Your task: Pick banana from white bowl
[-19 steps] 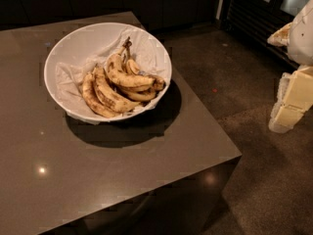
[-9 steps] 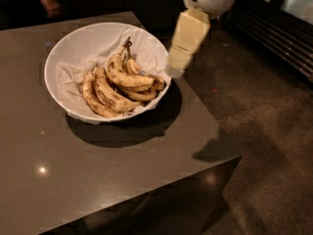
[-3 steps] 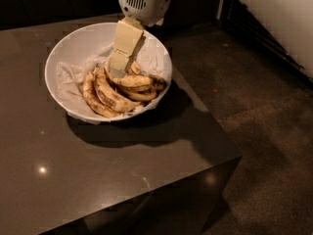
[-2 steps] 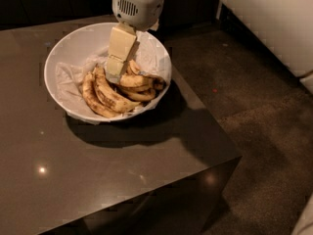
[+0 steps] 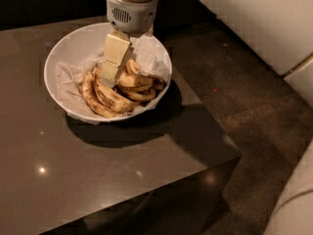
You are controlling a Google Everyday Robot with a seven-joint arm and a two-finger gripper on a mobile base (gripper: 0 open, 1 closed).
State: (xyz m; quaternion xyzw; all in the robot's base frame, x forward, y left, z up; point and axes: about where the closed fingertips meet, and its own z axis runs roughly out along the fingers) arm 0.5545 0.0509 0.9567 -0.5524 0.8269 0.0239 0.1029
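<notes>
On the dark worktop (image 5: 98, 170) stands the white bowl (image 5: 73, 45), a pile of bananas (image 5: 105, 102) in it. The banana (image 5: 129, 80) lies on top, long axis left to right, its stem hidden. The end effector (image 5: 109, 76) is down at its left part; wide or narrow, I cannot tell. It should grip across this axis, near the middle, then lift straight up.

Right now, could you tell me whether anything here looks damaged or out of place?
Nothing is spilled or askew. The bananas in the white bowl are heavily brown-speckled, lying on crumpled paper. The gripper is down among them.
</notes>
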